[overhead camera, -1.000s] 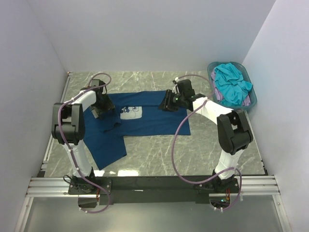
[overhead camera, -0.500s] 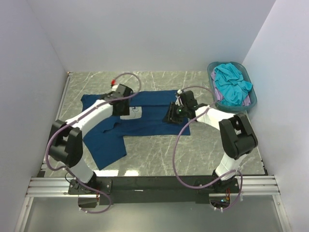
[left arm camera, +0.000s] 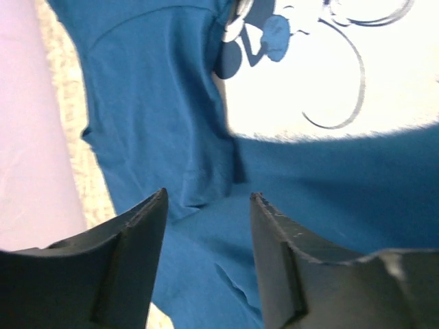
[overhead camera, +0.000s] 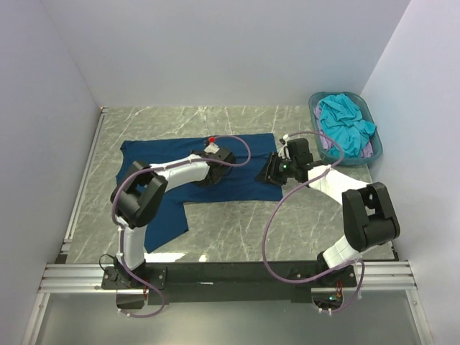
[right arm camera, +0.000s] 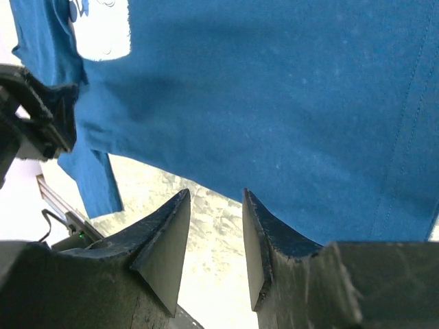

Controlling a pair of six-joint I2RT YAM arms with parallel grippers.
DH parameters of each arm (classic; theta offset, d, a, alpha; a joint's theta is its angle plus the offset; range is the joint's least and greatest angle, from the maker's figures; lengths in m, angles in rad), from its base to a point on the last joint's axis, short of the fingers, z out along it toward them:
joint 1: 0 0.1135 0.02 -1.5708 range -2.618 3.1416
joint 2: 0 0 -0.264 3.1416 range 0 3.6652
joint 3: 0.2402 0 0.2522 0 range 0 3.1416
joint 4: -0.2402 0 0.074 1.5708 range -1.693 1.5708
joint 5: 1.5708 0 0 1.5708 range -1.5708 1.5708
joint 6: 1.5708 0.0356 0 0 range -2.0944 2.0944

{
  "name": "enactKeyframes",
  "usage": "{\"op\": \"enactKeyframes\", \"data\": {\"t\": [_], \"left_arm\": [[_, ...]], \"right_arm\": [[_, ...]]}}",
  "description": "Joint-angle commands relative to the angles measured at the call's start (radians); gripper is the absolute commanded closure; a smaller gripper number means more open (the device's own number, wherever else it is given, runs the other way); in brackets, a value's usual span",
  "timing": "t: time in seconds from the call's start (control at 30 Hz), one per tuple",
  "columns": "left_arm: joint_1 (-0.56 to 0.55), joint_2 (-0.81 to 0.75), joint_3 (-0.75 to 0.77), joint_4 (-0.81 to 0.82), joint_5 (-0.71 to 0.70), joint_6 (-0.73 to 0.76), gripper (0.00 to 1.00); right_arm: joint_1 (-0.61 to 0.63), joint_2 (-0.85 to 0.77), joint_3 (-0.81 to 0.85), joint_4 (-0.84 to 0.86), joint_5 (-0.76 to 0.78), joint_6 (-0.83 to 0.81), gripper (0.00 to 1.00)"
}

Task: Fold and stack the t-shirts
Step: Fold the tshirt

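The dark navy t-shirt [overhead camera: 244, 162] lies partly folded on the marble table, one sleeve [overhead camera: 162, 219] hanging toward the near left. My left gripper [overhead camera: 206, 175] is open low over the shirt's middle and hides its white chest print in the top view. In the left wrist view the left gripper [left arm camera: 208, 195] is open and empty over the navy cloth [left arm camera: 158, 103], with the print [left arm camera: 329, 68] ahead. My right gripper [overhead camera: 272, 172] is open at the shirt's right edge. In the right wrist view the right gripper [right arm camera: 215, 193] straddles the cloth edge [right arm camera: 274, 103]. The turquoise t-shirt [overhead camera: 345, 122] and the pale lilac t-shirt [overhead camera: 325, 144] lie in the basket.
The teal plastic basket [overhead camera: 374, 147] stands at the back right, against the right wall. White walls close in the left, back and right. Bare marble table [overhead camera: 316, 215] shows near the shirt. The left arm [right arm camera: 34, 116] appears in the right wrist view.
My left arm has swung right, from the shirt's left shoulder to its middle, now covering the print. My right gripper has shifted right and nearer, to the shirt's right edge.
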Motion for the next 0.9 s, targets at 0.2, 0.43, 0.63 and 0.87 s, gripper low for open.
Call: {"op": "enactKeyframes", "data": {"t": [0.2, 0.43, 0.63, 0.87], "left_arm": [[0.004, 0.072, 0.058, -0.022, -0.073, 0.052, 0.5], [0.008, 0.112, 0.05, -0.02, -0.081, 0.05, 0.5], [0.02, 0.146, 0.059, -0.01, -0.089, 0.05, 0.51], [0.026, 0.161, 0.056, -0.008, -0.115, 0.044, 0.61]], "right_arm": [[-0.039, -0.032, -0.039, 0.072, -0.06, 0.017, 0.56], [-0.047, -0.028, -0.053, 0.089, -0.072, 0.025, 0.56], [-0.05, -0.023, -0.058, 0.097, -0.081, 0.029, 0.56], [-0.053, -0.008, -0.062, 0.109, -0.097, 0.035, 0.56]]}}
